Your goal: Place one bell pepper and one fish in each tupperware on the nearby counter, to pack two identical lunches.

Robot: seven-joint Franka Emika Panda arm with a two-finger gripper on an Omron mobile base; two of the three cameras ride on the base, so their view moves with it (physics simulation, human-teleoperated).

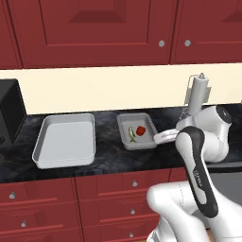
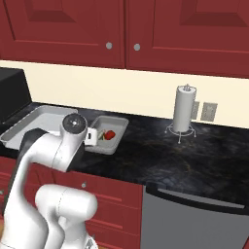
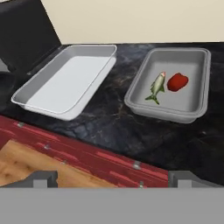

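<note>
In the hand view a red bell pepper (image 3: 177, 82) and a pale fish (image 3: 156, 87) lie side by side, just apart, inside the right-hand tupperware (image 3: 144, 74) on the black marbled counter (image 3: 113, 127). The left tupperware (image 3: 65, 83) sits near it, holding nothing. The gripper (image 3: 114, 180) has its two tips spread wide at the bottom, nothing between them, back over the counter edge. That view also shows wood flooring (image 3: 26, 166) below the red drawers (image 3: 87, 153). The right base view adds a paper towel roll (image 2: 184, 109) on a wire stand and a wall outlet (image 2: 209, 111). The left base view shows a black toaster oven (image 1: 10, 111) beside the empty tray.
</note>
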